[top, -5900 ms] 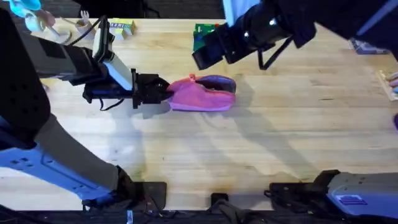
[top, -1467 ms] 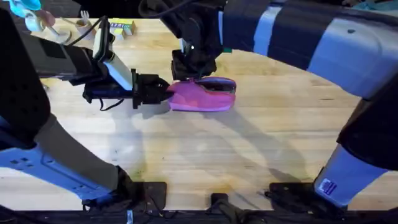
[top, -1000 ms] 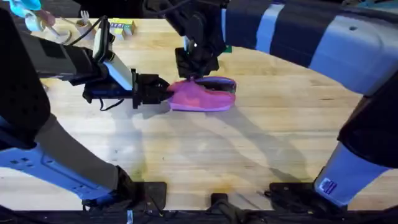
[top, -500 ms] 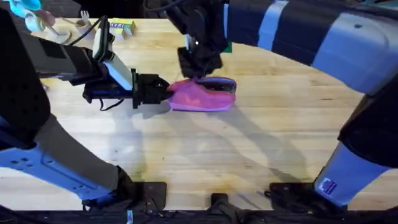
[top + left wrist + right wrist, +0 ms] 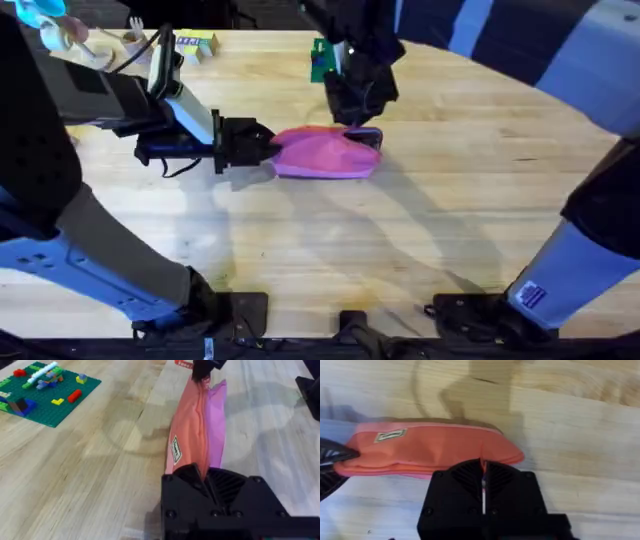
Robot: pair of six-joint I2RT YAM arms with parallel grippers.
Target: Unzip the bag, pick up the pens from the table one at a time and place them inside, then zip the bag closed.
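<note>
The pink bag [image 5: 325,155] lies lengthwise on the table [image 5: 420,240], slightly left of the middle. My left gripper [image 5: 262,148] is shut on its left end, and the left wrist view shows the fabric [image 5: 192,435] pinched between the black fingers. At the bag's right end, my right gripper [image 5: 355,118] comes down from above. In the right wrist view its jaws are shut on the zipper pull [image 5: 483,480], with the bag [image 5: 420,450] just beyond. The zipper line looks closed along most of the top, with bluish lining showing at the right tip [image 5: 366,136]. The pens are out of view.
A green board [image 5: 320,58] with small bricks [image 5: 45,391] lies behind the bag at the far edge. A yellow box [image 5: 196,43] and small items sit at the far left corner. Bare wood stretches in front of the bag and to its right.
My right gripper has slid from the bag's left-middle along its top to the right end, and the dark opening has narrowed behind it. The left gripper has held still.
</note>
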